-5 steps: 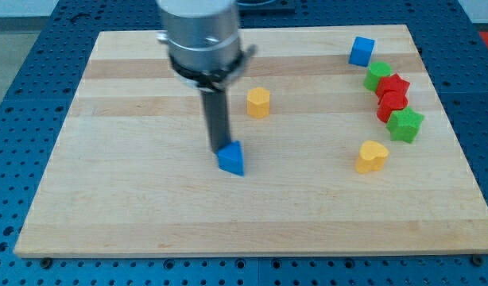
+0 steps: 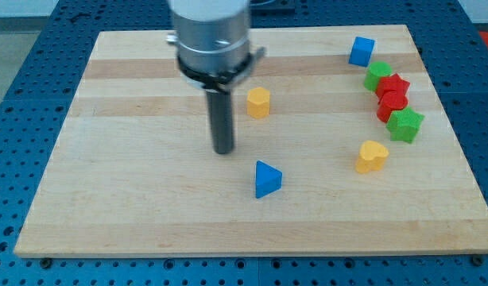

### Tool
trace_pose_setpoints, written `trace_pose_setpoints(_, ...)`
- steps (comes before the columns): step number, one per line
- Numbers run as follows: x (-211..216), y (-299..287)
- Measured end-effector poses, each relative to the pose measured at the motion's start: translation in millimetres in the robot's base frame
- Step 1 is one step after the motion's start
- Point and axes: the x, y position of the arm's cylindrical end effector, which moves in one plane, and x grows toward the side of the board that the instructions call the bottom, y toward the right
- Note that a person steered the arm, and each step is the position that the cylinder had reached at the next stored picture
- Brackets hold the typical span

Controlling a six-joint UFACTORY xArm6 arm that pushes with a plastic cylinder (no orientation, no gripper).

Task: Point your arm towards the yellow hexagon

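Note:
The yellow hexagon [image 2: 258,102] sits on the wooden board [image 2: 109,175] a little above its middle. My tip [image 2: 222,150] is down and to the left of the hexagon, apart from it by a short gap. A blue triangle [image 2: 267,179] lies below and to the right of my tip, not touching it.
A blue cube [image 2: 361,51] is near the view's top right. Below it runs a cluster: a green block [image 2: 377,75], two red blocks [image 2: 395,85] [image 2: 391,104] and a green block [image 2: 405,125]. A yellow heart-like block [image 2: 372,156] lies below them.
The blue triangle has slid down and to the right, away from my tip. My tip has moved slightly right.

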Motion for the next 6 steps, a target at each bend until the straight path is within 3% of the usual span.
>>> trace_pose_setpoints(1,-45,-55)
trace_pose_setpoints(2,-89,-71)
trace_pose_setpoints(4,-106,-10)
trace_pose_setpoints(6,-80,63)
